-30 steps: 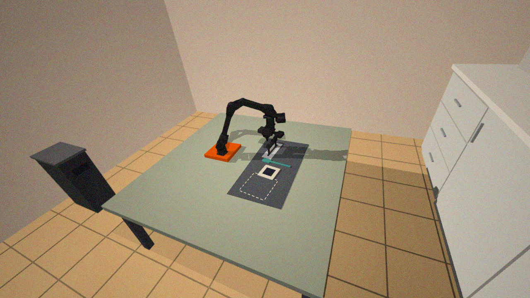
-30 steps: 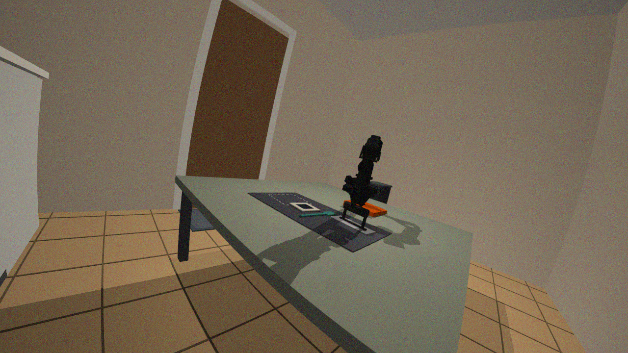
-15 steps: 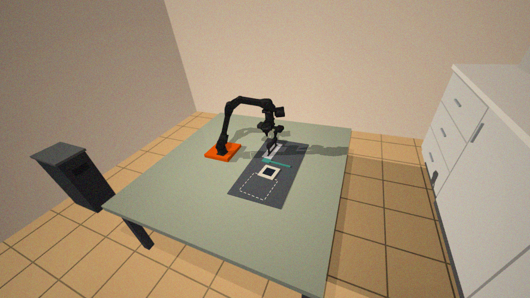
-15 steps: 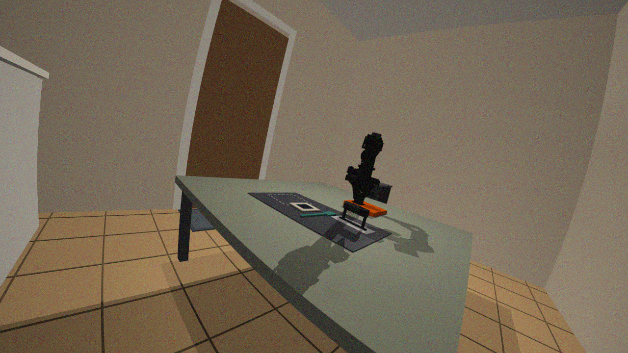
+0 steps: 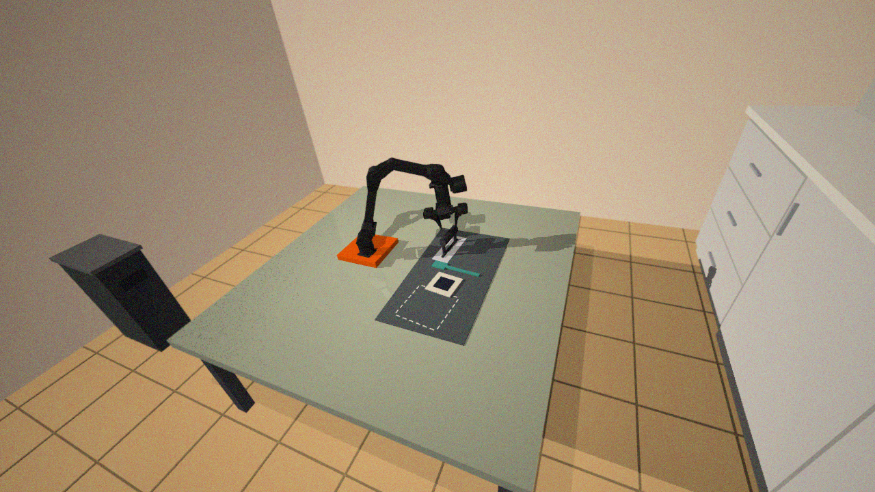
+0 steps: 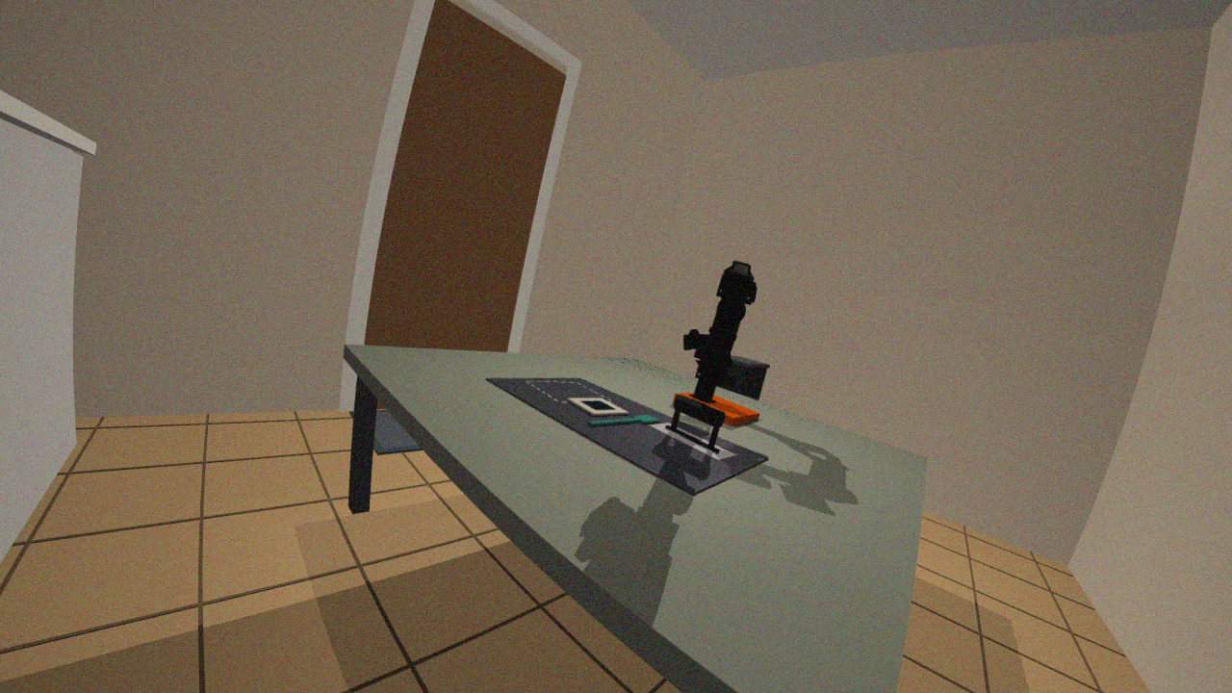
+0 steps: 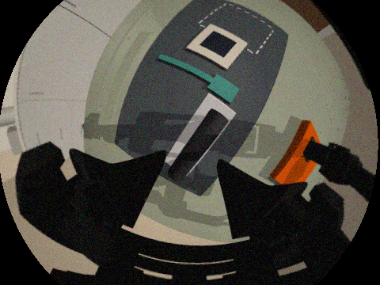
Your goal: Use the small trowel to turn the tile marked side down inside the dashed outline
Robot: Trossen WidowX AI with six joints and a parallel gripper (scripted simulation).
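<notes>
And here's the gripper (image 5: 448,226) (image 6: 705,397) (image 7: 192,158), fingers spread and nothing pinched, poised over the trowel (image 5: 449,237) (image 6: 699,411) (image 7: 202,140)! That trowel, white plate below and black handle raised on posts, sits toward the far edge of the dark mat (image 5: 483,299) (image 6: 705,474) (image 7: 257,83). Just beside its plate, the teal tool (image 5: 459,269) (image 6: 624,421) (image 7: 223,89) lies crosswise, thin handle pointing to the table's (image 5: 305,336) (image 6: 775,560) (image 7: 313,79) right edge. Next along, the tile (image 5: 444,283) (image 6: 598,405) (image 7: 218,44) lies flat, dark square up, at the far side of the dashed outline (image 5: 402,303) (image 6: 551,381) (image 7: 273,32), mostly outside it; the outline fills the mat's near end. Over by the table's far-left corner, the orange base (image 5: 389,241) (image 6: 745,418) (image 7: 280,174) carries the arm, reaching across to the mat.
</notes>
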